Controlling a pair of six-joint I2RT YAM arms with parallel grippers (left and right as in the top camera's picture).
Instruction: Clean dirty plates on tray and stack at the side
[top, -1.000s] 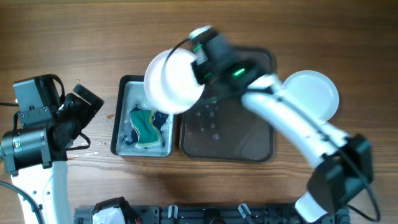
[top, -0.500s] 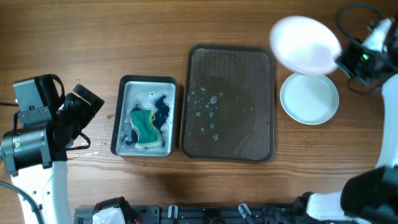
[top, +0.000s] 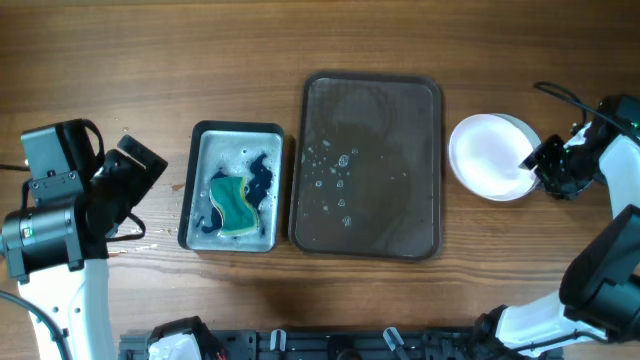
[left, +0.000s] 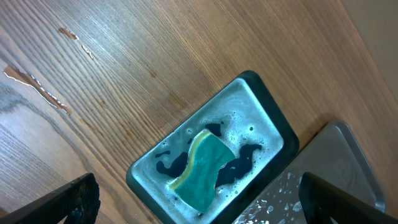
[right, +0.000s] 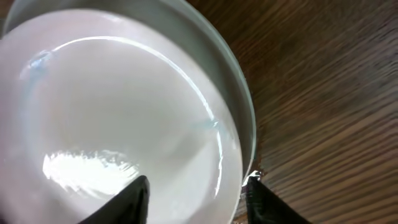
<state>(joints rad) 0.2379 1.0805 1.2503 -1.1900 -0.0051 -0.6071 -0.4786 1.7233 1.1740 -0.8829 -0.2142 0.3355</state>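
Observation:
Two white plates (top: 488, 155) lie stacked on the table right of the dark tray (top: 380, 110). The tray holds only water drops and suds. My right gripper (top: 537, 168) is at the stack's right edge. In the right wrist view its jaws (right: 196, 200) stand apart astride the top plate's (right: 112, 112) rim, one finger (right: 132, 200) over the plate and the other outside it. The lower plate's rim (right: 244, 106) shows just beyond. My left gripper (top: 130, 178) hangs open and empty left of the soap basin.
A dark basin (top: 195, 150) with suds and a green-and-yellow sponge (top: 232, 203) sits left of the tray. From the left wrist, the sponge (left: 202, 171), the basin's rim (left: 273, 112) and a tray corner (left: 339, 162) show. A black rack (top: 300, 345) lines the front edge.
My right arm carried the white plate from above the basin across to the right and set it on the other plate. Its jaws have parted. The left arm has not moved.

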